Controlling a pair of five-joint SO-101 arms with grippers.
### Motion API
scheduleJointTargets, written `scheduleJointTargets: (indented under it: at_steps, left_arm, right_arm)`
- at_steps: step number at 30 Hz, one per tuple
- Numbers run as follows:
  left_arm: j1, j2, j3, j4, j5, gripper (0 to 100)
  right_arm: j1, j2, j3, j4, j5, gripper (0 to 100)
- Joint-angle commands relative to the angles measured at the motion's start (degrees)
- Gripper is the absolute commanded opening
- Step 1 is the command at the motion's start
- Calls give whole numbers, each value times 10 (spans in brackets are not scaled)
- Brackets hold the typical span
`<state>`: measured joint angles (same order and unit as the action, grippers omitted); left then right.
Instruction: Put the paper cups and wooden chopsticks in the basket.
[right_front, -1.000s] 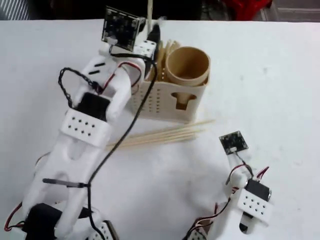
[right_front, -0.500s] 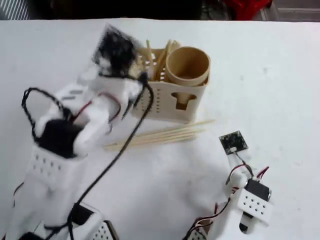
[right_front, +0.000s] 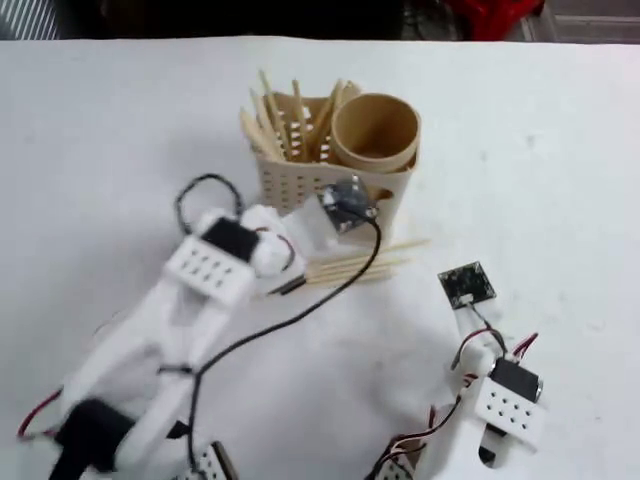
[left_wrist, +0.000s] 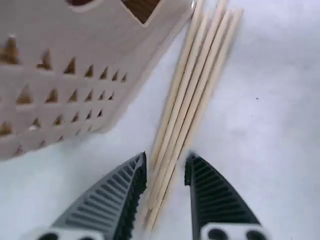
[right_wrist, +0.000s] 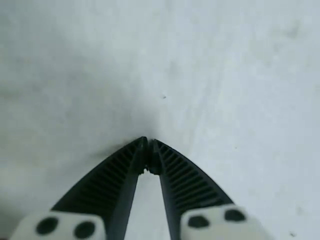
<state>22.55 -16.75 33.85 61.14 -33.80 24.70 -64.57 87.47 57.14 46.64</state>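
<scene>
The perforated white basket (right_front: 335, 190) stands at the back middle of the table, with a brown paper cup (right_front: 375, 130) and several wooden chopsticks (right_front: 285, 115) upright in it. A bundle of loose chopsticks (right_front: 365, 262) lies flat on the table just in front of it. My left gripper (right_front: 295, 285) is low at the bundle's near end. In the left wrist view my left gripper (left_wrist: 166, 167) is open, its fingers straddling the chopsticks (left_wrist: 195, 95) beside the basket wall (left_wrist: 75, 75). My right gripper (right_wrist: 148, 143) is shut and empty over bare table.
The right arm (right_front: 508, 398) is folded at the front right, away from the basket. White table (right_front: 540, 170) stretches to the right of the basket and to its left.
The left arm has left the basket top, where it had a chopstick upright, and swung down in front of the basket to the loose bundle. More chopsticks now stand in the basket. The right arm kept still.
</scene>
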Motion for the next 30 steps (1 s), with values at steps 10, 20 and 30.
scheduleJointTargets:
  at_steps: [10, 20, 30]
  left_arm:
    - [42, 219, -30, -100, -36, 142]
    - [42, 317, -137, -24, -35, 142]
    - [64, 295, -105, 30, -37, 80]
  right_arm:
    - [-12, 3, 0, -10, -4, 18]
    - [-12, 3, 0, -10, -4, 18]
    - [-12, 3, 0, -10, -4, 18]
